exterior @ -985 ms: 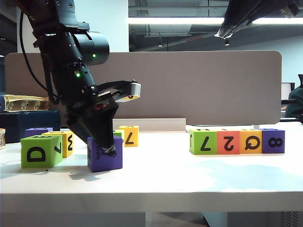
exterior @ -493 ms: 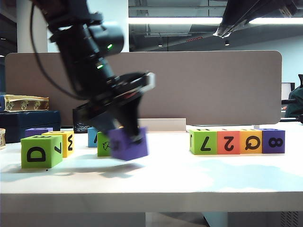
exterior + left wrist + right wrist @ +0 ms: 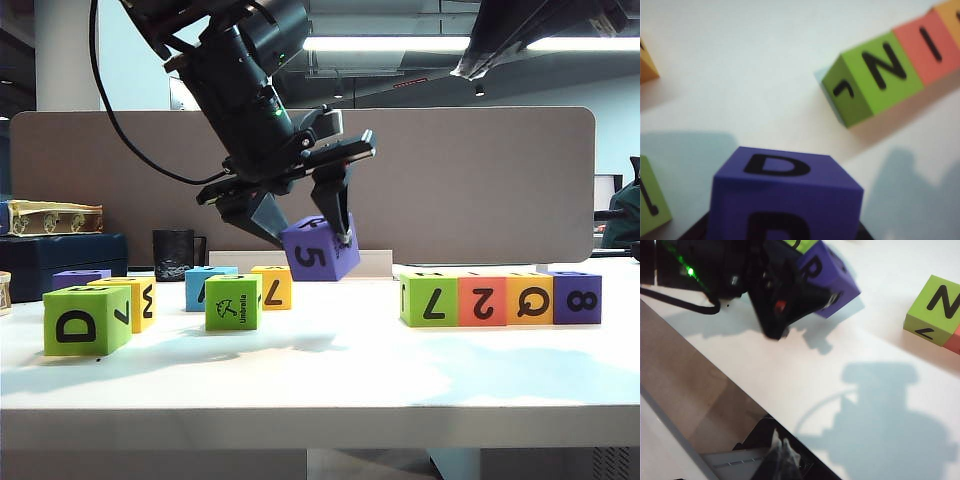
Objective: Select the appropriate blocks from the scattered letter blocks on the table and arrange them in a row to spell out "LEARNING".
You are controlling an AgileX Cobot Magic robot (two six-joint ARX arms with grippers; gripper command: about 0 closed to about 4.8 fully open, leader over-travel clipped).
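purple block (image 3: 319, 249) is held up in the air by the left gripper (image 3: 308, 229), jaws clamped on its sides, well above the white table (image 3: 330, 370) and roughly midway between the scattered pile and the started row. a "5" is shown on the face seen from the exterior view, while an "r" can be read on another face in the right wrist view (image 3: 827, 275), so it's judged to be the r for "learning".

row so far, seen from outside: green block (image 3: 429, 298), coral block (image 3: 482, 299), yellow-orange block (image 3: 530, 298) and a purple "8" block (image 3: 576, 297), all touching. in the left wrist view the green one's top is read as "n" (image 3: 875, 82) and the coral one's as "i", so the tail of the word seems to be built already.

right gripper isn't seen clearly in any view. only a dark blurry bit is caught at the edge of its own wrist view, but it's shut, with nothing held. its arm is parked high on the right side.

for this step to be done well: the block should be carried over to just beside the green n, on the side away from the coral one, and rotated so the r face ends up on top and reads the same way as the n. it's tilted right now, so it should be levelled before being lowered, set down flush without the row being nudged, and only then let go.
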